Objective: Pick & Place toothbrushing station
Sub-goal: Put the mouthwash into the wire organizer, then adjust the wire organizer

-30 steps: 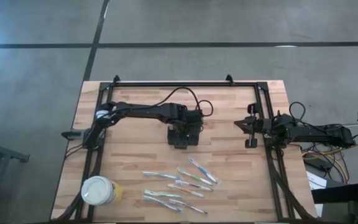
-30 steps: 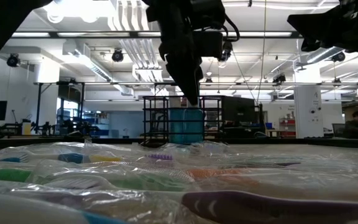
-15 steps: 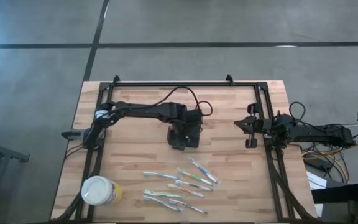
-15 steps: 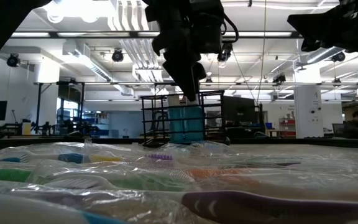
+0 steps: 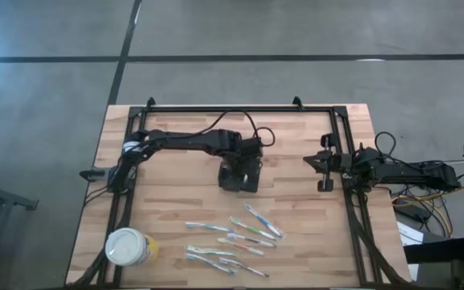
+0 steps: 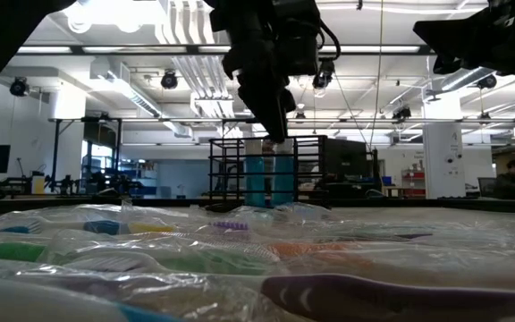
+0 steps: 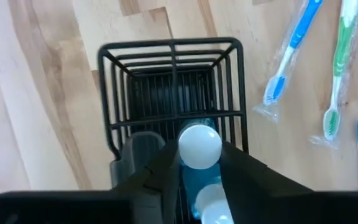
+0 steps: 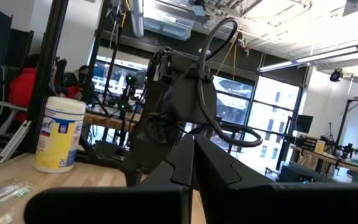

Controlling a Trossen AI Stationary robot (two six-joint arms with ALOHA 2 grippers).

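Toothbrushing station, a black wire-mesh caddy (image 7: 169,99), stands mid-table | left gripper (image 7: 199,163) above its near compartment, fingers astride a white-capped blue tube (image 7: 199,147), grip uncertain | advice: centre, lower straight, avoid rim | right gripper (image 5: 327,172) closed, parked at right edge

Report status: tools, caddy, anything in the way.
Left tool over the black caddy at table centre, fingers either side of a white cap inside it. Right tool shut, parked at the right edge. Wrapped toothbrushes lie apart from the caddy.
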